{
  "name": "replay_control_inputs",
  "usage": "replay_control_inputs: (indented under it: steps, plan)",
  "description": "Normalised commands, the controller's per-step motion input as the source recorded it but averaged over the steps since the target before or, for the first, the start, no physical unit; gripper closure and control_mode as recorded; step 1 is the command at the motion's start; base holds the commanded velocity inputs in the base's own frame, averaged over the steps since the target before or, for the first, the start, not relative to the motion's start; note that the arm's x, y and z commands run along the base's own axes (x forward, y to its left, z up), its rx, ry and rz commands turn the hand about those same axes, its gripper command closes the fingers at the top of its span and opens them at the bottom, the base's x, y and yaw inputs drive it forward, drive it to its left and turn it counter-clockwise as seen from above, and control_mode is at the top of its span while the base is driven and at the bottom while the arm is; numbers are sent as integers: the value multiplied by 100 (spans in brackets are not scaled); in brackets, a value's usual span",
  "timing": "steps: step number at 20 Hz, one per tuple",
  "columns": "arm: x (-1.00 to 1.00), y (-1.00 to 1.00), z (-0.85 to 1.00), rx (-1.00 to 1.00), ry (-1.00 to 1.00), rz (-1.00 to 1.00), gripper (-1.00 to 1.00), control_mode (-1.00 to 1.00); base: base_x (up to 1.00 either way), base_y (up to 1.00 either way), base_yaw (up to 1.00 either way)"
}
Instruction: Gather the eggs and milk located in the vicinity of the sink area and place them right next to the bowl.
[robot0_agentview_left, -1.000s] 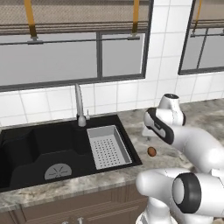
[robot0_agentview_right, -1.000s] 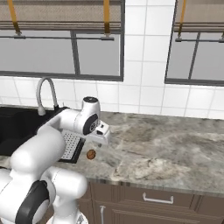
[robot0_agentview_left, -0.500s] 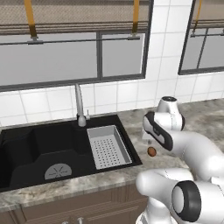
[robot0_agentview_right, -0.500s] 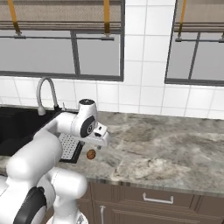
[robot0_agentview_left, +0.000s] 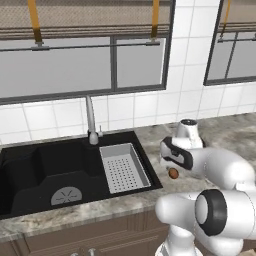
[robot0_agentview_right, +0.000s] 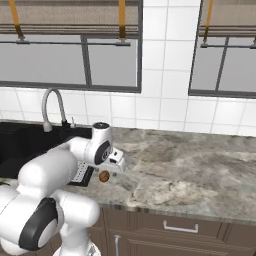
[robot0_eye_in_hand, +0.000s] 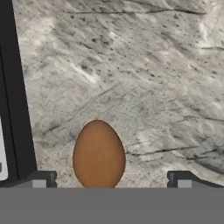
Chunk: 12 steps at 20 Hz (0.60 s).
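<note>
hand view: egg (robot0_eye_in_hand: 99, 155) base hidden

A brown egg (robot0_eye_in_hand: 99, 154) lies on the grey marbled counter (robot0_eye_in_hand: 131, 70), at about 6 o'clock in the frame, its narrower end pointing toward 12 o'clock. The hand (robot0_eye_in_hand: 111, 178) stands wide open: one dark fingertip (robot0_eye_in_hand: 41, 178) sits at about 8 o'clock and the other at about 4 o'clock, with the egg between them, nearer the 8 o'clock tip and touching neither. The black sink rim (robot0_eye_in_hand: 17, 96) runs along the 9 o'clock edge.
</note>
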Motion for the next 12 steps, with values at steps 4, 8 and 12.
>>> replay_control_inputs:
  steps: [4, 8, 12]
  plan:
    - [12, 0, -31, 0, 6, 0, -100, -100, 0, 0, 0]
    - [18, 0, -26, 0, 4, 0, -100, -100, 0, 0, 0]
    - [23, 0, -6, 0, 0, 0, -100, -100, 0, 0, 0]
